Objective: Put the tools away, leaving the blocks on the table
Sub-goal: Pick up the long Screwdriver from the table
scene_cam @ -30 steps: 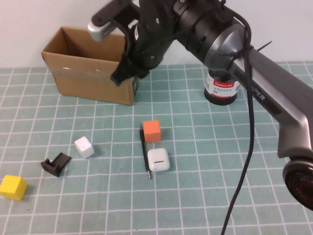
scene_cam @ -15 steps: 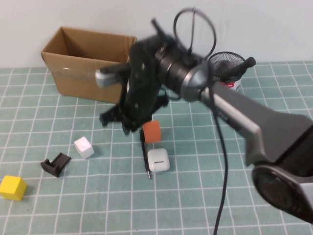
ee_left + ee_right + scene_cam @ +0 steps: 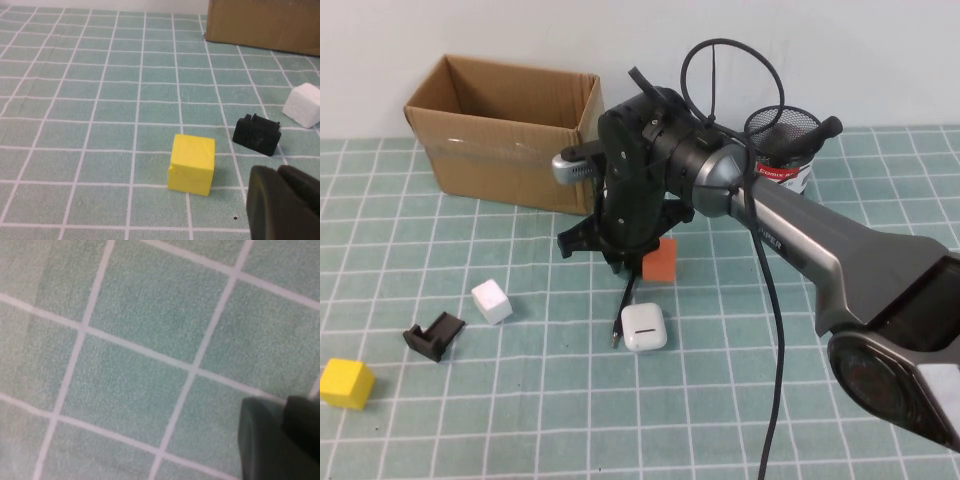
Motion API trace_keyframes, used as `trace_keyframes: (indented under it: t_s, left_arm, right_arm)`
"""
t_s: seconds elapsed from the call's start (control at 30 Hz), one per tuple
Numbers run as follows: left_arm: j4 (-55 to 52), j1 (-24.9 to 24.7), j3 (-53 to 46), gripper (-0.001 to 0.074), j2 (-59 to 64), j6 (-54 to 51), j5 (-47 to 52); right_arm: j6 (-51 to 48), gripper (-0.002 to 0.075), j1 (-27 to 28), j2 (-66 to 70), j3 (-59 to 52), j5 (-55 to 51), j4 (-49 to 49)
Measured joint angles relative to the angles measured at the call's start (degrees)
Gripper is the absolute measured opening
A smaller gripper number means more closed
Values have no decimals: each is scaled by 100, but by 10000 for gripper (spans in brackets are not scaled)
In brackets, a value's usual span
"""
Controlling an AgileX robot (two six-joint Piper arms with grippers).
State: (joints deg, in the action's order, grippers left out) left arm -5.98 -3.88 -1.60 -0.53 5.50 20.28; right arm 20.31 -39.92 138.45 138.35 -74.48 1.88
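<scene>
Both grippers' fingers narrow: right gripper dropped, skewing thin screwdriver; left gripper near yellow block.

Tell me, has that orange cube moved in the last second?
Yes. The orange cube slid toward the robot's right, away from the cardboard box, with the right gripper down beside it.

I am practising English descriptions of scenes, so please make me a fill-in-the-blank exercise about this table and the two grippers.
The right gripper is low over the thin black screwdriver, next to the cube coloured ___.
The left gripper, near the yellow cube, is ___ (open/shut).
The earbud case is ___ in colour.
Missing: orange, shut, white.
</scene>
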Motion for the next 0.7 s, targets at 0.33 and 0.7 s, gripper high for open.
trace_keyframes:
  t_s: [0.33,0.7]
  left_arm:
    - [0,0,0,-4,0,0,0]
    - [0,0,0,-4,0,0,0]
  right_arm:
    - [0,71,2,-431,3,0,42]
    - [2,71,97,-374,-70,0,-90]
